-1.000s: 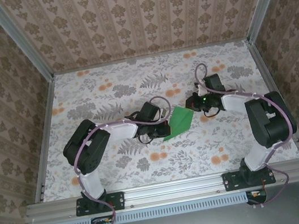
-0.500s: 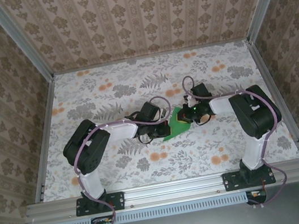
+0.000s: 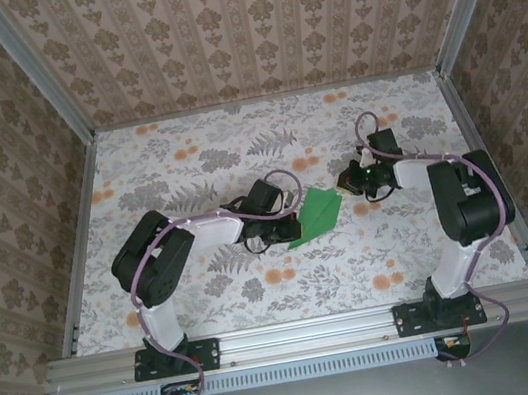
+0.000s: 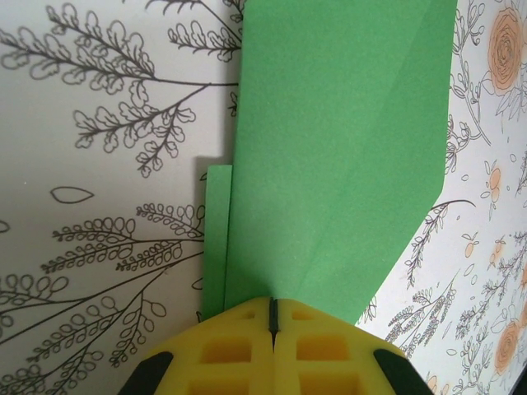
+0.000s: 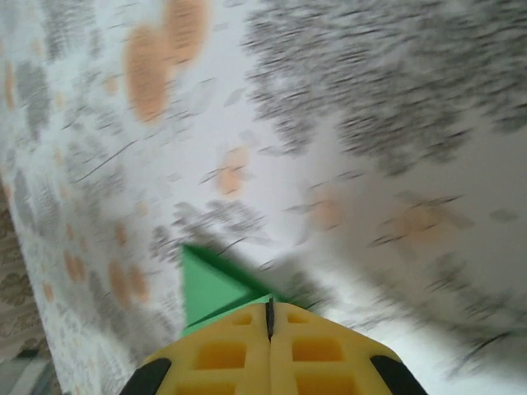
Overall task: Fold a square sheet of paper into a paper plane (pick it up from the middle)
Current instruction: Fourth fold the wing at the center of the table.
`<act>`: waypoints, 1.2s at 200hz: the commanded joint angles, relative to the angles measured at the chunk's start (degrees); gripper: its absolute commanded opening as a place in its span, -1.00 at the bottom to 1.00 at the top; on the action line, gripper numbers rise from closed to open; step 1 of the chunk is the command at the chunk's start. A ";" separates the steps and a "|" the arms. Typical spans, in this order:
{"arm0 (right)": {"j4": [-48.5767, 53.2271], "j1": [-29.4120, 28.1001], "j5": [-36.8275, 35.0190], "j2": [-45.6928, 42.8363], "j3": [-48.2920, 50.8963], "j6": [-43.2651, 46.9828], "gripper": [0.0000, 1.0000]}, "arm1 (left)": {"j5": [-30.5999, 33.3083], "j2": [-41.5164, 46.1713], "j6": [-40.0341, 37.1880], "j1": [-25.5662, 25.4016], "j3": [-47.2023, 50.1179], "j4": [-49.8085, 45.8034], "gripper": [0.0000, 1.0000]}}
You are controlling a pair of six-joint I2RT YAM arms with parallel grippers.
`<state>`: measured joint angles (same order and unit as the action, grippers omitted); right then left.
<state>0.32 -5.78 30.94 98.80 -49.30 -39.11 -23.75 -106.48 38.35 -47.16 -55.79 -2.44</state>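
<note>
Your left gripper has its jaws together, tips at the edge of the square sheet of paper. The sheet lies folded mid-table, bright green and diagonally creased, with a narrow strip jutting out. Your right gripper, jaws together, sits just beside it.

Left wrist: paper cut by top edge, near end behind jaws. Right wrist: blurred.

— Where is the folded paper lying?
— It is lying flat on the table, near the middle. The left gripper is meeting its edge at 8 o'clock.
— And the right gripper?
— It is sitting at the paper's 2 o'clock, near but apart. In the left wrist view, the paper is stretching toward 12 o'clock from the fingertips.
</note>
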 commanded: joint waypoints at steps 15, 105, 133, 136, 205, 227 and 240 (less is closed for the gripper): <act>0.36 -7.28 -3.49 -7.16 5.27 -4.77 -0.88 | 2.39 -1.72 -1.96 0.15 1.53 -9.92 -1.00; -6.88 -15.93 1.17 1.44 7.02 -12.14 -0.90 | 1.77 -0.54 -3.22 -0.04 0.10 -10.19 -1.00; -0.96 -15.90 -2.60 2.08 6.45 -9.70 -0.91 | 1.53 1.36 -4.27 -0.12 -2.13 -11.50 -1.00; -0.52 -15.92 -2.96 2.09 6.41 -9.45 -0.91 | 1.44 1.63 -4.25 -0.08 -2.43 -11.62 -1.00; 4.25 -15.93 -6.27 3.38 5.85 -8.31 -0.91 | -0.97 8.54 4.16 -0.39 -0.50 -10.10 -0.74; 4.50 -15.97 -6.27 4.03 5.83 -8.45 -0.91 | -3.03 8.00 6.53 -0.98 0.70 -7.73 -0.73; 4.60 -15.93 -6.24 4.30 5.84 -8.48 -0.91 | -2.91 7.28 6.74 -1.38 0.63 -8.06 -0.73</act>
<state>-1.45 -21.65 29.91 100.03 -44.21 -48.16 -24.69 -98.72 41.82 -47.55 -56.27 -10.57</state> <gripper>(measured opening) 0.062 0.136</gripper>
